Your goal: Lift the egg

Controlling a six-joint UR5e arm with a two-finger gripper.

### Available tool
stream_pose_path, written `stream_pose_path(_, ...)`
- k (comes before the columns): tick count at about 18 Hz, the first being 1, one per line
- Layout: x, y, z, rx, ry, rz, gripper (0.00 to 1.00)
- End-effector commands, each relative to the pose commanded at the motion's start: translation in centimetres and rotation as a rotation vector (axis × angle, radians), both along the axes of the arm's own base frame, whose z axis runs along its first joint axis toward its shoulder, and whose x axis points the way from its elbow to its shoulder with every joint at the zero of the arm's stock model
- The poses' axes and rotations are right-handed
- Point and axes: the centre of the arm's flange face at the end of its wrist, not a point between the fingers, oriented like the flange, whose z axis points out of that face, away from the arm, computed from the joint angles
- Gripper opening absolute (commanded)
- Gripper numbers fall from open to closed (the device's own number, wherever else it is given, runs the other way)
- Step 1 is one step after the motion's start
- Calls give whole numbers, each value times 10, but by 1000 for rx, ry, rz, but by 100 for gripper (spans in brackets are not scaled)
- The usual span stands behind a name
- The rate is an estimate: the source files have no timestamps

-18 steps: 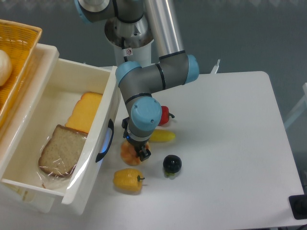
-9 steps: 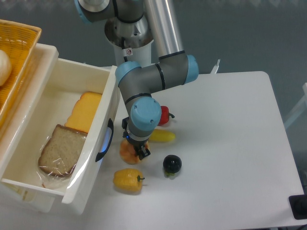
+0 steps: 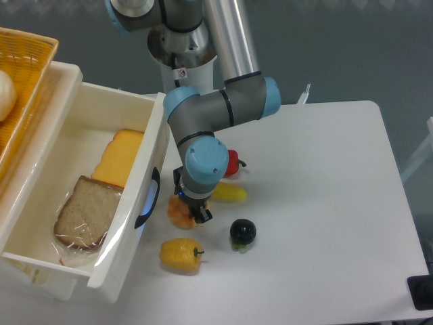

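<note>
Change: since a second ago the egg and the hand sit about where they were in the view; the other toys lie where they were.
Egg: small flat round toy egg point(image 3: 178, 210) with a scalloped pale orange-tan rim and a darker orange centre, just left of the hand, with its right part hidden behind it; whether it touches the counter cannot be told.
Hand: dark two-finger hand point(image 3: 194, 212) points down from the blue-capped wrist, jaws more than half open and set against the egg's right edge; it seems to be gripping the egg, though the contact itself is hidden.
Arm: grey UR5e arm with light-blue joint caps point(image 3: 215, 108) bends down over the egg from its base at the top of the view.
Nearby toys: yellow bell pepper point(image 3: 180, 254) lies below the egg; small black round fruit point(image 3: 243, 231) lies to the right of the hand; a long yellow piece point(image 3: 229, 193) and a red piece point(image 3: 232, 162) lie just above, partly hidden by the wrist.
Counter: white counter point(image 3: 325, 203) carries all of these.
Drawer: white plastic drawer point(image 3: 152, 162) stands open at the left, holding a wrapped slice of brown bread point(image 3: 86, 212) and an orange-yellow cheese slice point(image 3: 120, 157).
Basket: woven yellow basket point(image 3: 20, 68) at the far left edge.
</note>
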Motion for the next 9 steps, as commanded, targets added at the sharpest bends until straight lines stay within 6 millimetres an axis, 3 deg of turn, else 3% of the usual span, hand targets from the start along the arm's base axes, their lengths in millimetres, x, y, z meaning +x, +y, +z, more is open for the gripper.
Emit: stream_pose_path(9,-2,0,6,5,5,8,26)
